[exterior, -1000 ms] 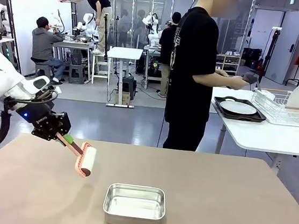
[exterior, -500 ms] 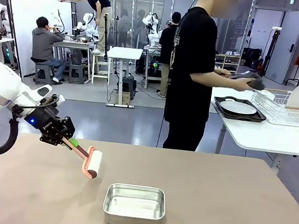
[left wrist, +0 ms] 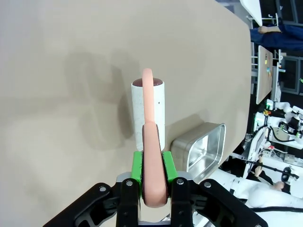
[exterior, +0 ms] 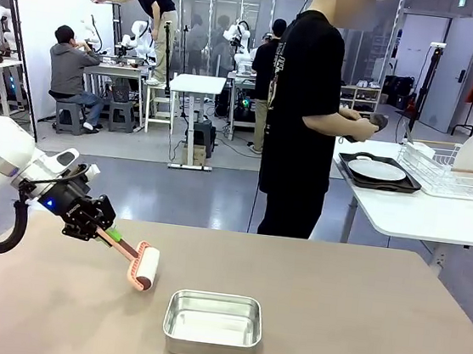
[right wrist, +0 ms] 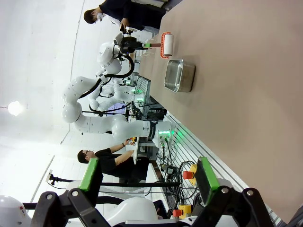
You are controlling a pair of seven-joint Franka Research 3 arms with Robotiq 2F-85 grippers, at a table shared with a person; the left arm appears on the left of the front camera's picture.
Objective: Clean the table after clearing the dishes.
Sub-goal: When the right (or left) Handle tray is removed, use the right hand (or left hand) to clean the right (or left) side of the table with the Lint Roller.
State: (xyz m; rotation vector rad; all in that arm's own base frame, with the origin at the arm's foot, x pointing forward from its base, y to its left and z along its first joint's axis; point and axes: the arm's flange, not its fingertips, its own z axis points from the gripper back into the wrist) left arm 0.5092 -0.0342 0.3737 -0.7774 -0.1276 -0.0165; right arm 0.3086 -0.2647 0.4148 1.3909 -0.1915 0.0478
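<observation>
The dishes [exterior: 376, 170] are off our table [exterior: 356, 327] — a white plate on its dark tray sits on the side table [exterior: 420, 217]. Rolling is left: our left gripper [exterior: 104, 230] clamps a pink lint roller [exterior: 142, 267], its drum low over the matte tan top near a steel pan [exterior: 213, 324]; our right gripper [right wrist: 147, 175] gapes empty.

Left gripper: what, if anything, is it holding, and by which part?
The left gripper holds a lint roller by its pink handle, near the handle's end.
</observation>
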